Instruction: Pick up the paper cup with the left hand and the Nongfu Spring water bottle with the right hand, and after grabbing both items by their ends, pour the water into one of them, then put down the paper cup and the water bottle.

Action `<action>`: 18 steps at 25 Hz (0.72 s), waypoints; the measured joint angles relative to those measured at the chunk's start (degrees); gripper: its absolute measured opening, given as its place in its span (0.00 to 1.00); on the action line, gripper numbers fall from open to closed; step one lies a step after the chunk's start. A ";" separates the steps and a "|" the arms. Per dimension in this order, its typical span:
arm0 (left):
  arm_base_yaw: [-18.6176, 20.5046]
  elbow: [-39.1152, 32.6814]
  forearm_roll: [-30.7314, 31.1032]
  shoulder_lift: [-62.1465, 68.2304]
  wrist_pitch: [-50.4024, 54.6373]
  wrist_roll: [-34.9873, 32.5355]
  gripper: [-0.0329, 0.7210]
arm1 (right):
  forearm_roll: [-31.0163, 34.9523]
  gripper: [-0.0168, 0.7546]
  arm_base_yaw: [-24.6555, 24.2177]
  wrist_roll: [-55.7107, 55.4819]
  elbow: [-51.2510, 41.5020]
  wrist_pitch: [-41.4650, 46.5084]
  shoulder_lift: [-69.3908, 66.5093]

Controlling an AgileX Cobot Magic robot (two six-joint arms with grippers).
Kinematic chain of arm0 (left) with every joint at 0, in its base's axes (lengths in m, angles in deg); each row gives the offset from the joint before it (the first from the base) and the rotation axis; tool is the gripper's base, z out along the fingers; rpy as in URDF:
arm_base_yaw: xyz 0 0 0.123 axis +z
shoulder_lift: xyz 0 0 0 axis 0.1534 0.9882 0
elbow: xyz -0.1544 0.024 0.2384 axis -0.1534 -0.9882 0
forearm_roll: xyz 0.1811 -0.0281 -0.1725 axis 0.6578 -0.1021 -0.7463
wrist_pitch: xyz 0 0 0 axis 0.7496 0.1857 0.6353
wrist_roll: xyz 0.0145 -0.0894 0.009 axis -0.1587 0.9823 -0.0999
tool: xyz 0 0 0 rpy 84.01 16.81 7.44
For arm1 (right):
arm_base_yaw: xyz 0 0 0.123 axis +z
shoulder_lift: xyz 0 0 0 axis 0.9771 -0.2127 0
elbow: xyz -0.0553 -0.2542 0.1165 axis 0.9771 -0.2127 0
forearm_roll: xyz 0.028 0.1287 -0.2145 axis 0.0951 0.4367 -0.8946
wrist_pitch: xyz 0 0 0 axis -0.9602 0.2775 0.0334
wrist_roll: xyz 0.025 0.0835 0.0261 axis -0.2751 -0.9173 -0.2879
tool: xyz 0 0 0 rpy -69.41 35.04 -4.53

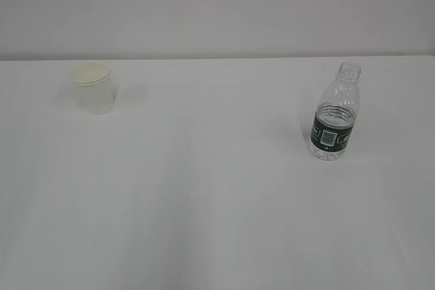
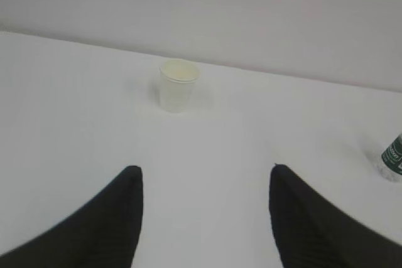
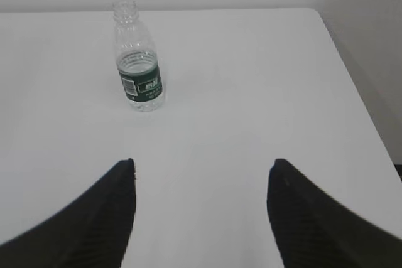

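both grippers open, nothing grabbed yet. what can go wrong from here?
1. The bottle stands uncapped, so a bump from the right gripper on approach could probably tip it and spill any water inside.
2. The cup is light and stands free; the left gripper, not centred on it, may push it away rather than grip it.

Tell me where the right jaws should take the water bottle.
Probably on the green label band of the water bottle, coming in level from the near side. It stands upright and uncapped on the table, nothing beside it, so a side grip keeps the mouth clear for pouring.
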 joint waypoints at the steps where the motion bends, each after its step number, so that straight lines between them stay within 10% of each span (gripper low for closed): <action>1: 0.00 0.61 0.00 1.77 -0.14 -0.42 0.64 | 0.27 0.67 0.00 0.00 0.10 -0.83 -0.16; 18: 0.00 12.02 3.60 29.03 -23.87 -2.92 0.64 | 7.33 0.66 0.00 0.68 2.96 -31.87 -17.38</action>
